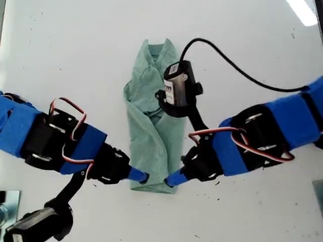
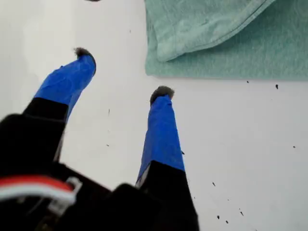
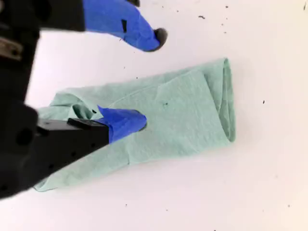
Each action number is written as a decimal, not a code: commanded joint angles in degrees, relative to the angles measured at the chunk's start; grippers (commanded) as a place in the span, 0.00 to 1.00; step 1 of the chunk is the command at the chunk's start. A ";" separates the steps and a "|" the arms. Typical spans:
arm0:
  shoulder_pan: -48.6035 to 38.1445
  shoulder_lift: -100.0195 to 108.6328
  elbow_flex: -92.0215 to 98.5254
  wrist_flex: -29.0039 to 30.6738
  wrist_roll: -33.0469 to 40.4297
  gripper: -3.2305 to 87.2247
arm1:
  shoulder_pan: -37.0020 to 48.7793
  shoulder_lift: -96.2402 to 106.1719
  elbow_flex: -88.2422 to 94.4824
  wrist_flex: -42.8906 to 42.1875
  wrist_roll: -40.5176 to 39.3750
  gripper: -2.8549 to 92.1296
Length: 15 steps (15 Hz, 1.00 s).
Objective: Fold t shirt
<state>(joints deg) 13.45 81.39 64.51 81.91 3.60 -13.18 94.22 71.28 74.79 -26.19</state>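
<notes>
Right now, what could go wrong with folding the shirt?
My first gripper is open over bare table, short of the shirt, so closing now might grab nothing. My second gripper has one finger over the cloth and one off it. It could pinch only the top layer and pull the loose folds apart.

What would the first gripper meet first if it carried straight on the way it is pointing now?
Most likely the t shirt: my first gripper stands open over bare table, with the shirt's folded edge just ahead of its fingertips. How high the tips sit above the table is unclear.
</notes>
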 commanded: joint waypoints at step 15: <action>-1.49 -19.42 -4.31 -8.88 1.67 0.11 | -3.87 -29.09 -10.81 -5.10 11.78 0.30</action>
<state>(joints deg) 12.83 61.35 63.11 74.79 4.04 -16.26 66.45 62.84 70.40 -15.21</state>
